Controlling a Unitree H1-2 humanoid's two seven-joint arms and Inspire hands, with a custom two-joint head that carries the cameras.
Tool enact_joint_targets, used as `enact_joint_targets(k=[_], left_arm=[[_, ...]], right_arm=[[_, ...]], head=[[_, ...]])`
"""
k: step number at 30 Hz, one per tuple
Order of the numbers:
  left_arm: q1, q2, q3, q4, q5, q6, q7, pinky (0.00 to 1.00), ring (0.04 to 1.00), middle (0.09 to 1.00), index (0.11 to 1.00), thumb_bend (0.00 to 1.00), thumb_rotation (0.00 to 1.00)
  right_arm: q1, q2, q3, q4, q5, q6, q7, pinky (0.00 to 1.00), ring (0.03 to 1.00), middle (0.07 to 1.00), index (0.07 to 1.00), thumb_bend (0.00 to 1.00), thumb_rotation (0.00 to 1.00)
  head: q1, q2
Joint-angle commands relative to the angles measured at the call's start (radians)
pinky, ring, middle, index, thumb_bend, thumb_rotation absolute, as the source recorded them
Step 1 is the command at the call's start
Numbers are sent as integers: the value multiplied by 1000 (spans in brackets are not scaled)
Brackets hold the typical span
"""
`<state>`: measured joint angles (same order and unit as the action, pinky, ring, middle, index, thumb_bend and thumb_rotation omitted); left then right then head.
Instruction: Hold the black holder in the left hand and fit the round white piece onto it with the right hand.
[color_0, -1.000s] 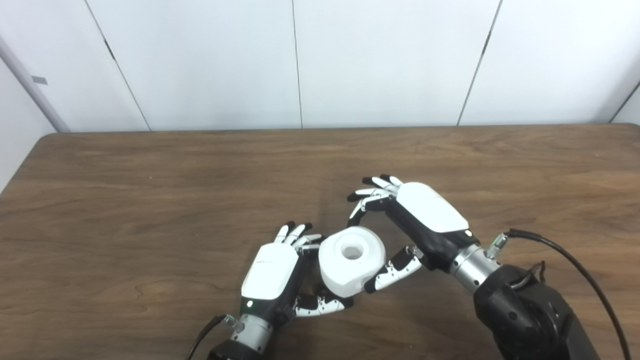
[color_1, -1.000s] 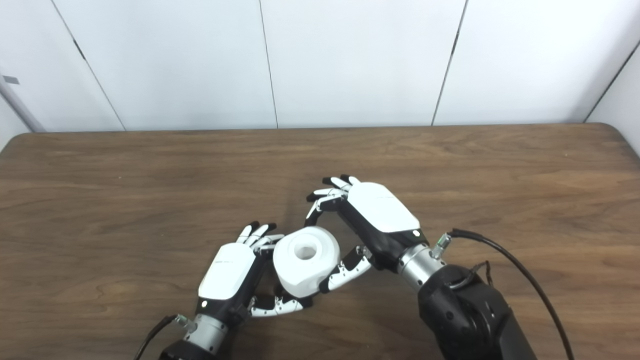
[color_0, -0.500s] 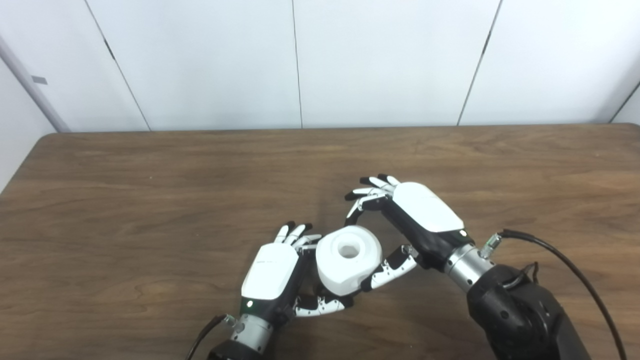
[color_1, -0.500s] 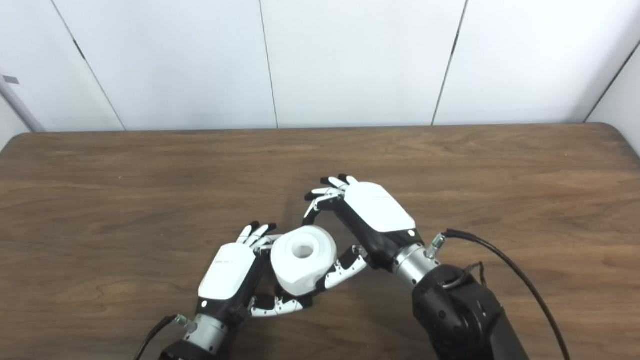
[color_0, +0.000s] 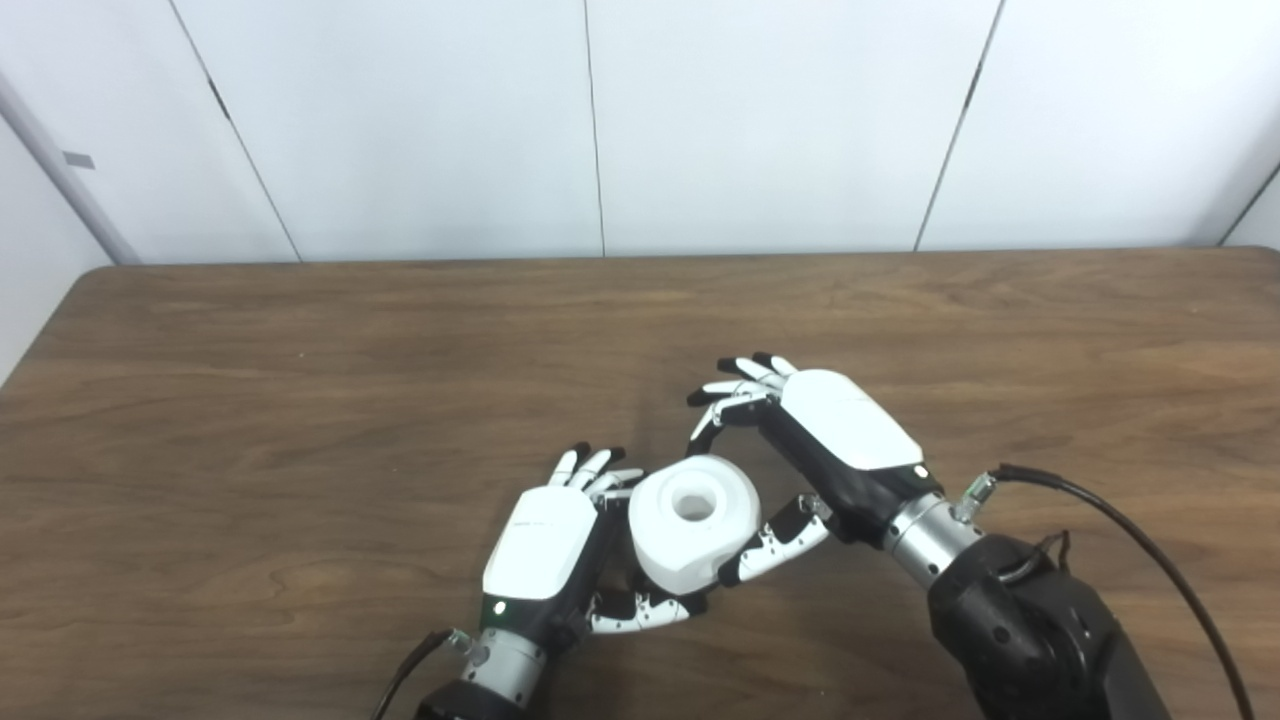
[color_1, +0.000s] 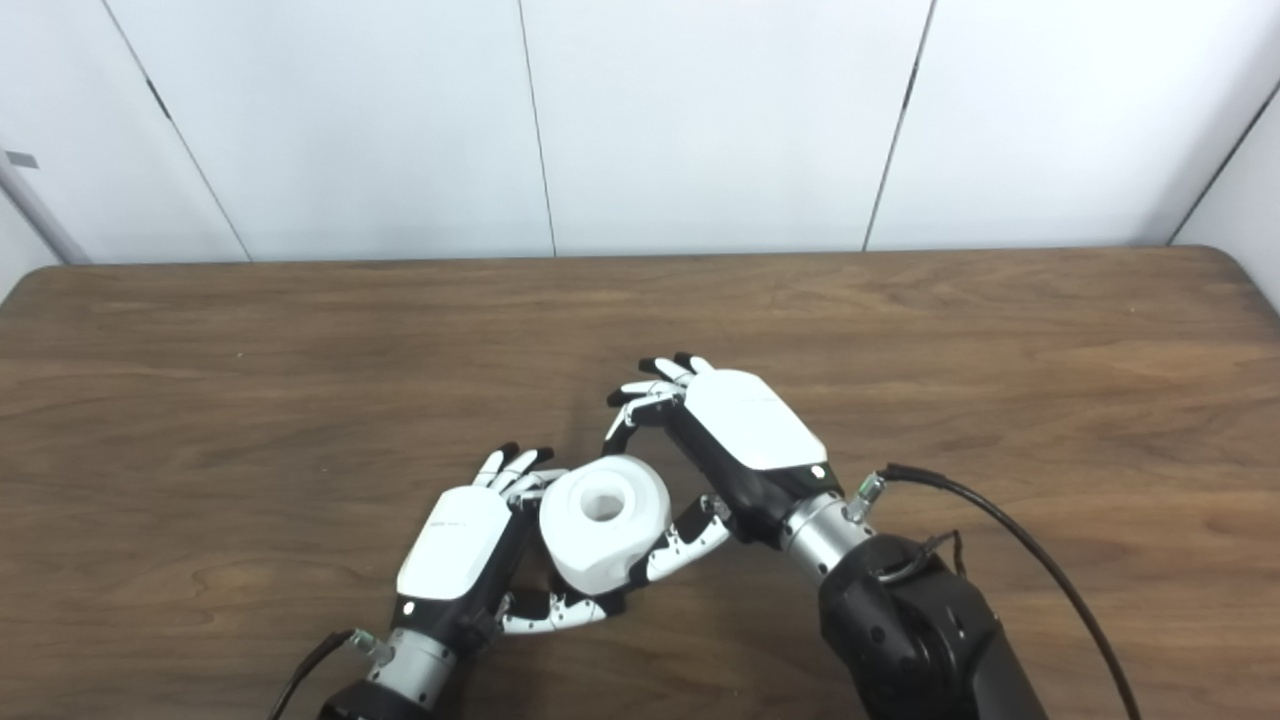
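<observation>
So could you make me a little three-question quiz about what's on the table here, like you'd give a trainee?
1. True or false: the round white piece has a hole in its top.
2. Which part of the right hand touches the white piece? A) thumb B) back of the hand C) wrist
3. Fill in: the left hand sits on the white piece's ____ side in the picture.

Key: 1 true. 2 A; its other fingers arch clear above the wooden table. 3 left. The black holder is hidden.
</observation>
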<state>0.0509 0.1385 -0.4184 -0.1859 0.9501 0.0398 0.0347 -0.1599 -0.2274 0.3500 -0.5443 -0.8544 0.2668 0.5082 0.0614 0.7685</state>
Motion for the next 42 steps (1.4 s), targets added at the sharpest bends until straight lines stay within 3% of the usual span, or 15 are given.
enact_joint_targets(k=[1, 14, 15, 17, 19, 22, 31, 35, 42], left_arm=[[-3, 6, -10, 9, 23, 0, -9, 1000, 926, 800, 484, 524, 54], [-2, 8, -11, 3, 27, 3, -14, 1000, 927, 800, 484, 524, 54], [-2, 9, -11, 3, 26, 3, -14, 1000, 925, 799, 484, 524, 54], [-2, 9, -10, 5, 24, -1, -10, 1000, 924, 798, 484, 524, 54], [-2, 9, -10, 8, 24, -2, -7, 1000, 924, 799, 484, 524, 54], [-1, 10, -11, 7, 26, -2, -7, 1000, 924, 798, 484, 524, 54], [-2, 9, -10, 7, 23, -1, -11, 1000, 927, 799, 484, 524, 53], [-2, 12, -10, 9, 22, -5, -8, 1000, 925, 796, 484, 524, 54], [-2, 14, -7, 10, 19, -7, -6, 1000, 921, 793, 484, 524, 54]], right_arm=[[-17, 3, -9, -12, -6, -30, -25, 1000, 941, 824, 481, 525, 136], [-12, -14, -10, -9, -22, -36, -10, 1000, 934, 825, 490, 525, 152], [-11, -14, -11, -10, -22, -34, -8, 1000, 941, 835, 543, 725, 214], [-11, -14, -12, -12, -21, -28, -2, 1000, 947, 842, 580, 853, 256], [-13, -17, -12, -14, -23, -26, 8, 1000, 960, 866, 626, 944, 311], [-17, -24, -11, -18, -31, -25, 27, 1000, 979, 898, 674, 990, 349], [-24, -34, -15, -30, -71, -10, 88, 1000, 1000, 954, 775, 1000, 419], [-19, -30, -21, -31, -86, -9, 93, 1000, 1000, 998, 903, 1000, 432], [-7, -32, -34, -47, -102, -6, 110, 1000, 1000, 1000, 914, 1000, 445]], head=[[-2, 1], [-11, 0], [-11, 0], [-11, 0], [-11, 0], [-11, 0], [-18, -3], [-19, -3], [-25, -3]])
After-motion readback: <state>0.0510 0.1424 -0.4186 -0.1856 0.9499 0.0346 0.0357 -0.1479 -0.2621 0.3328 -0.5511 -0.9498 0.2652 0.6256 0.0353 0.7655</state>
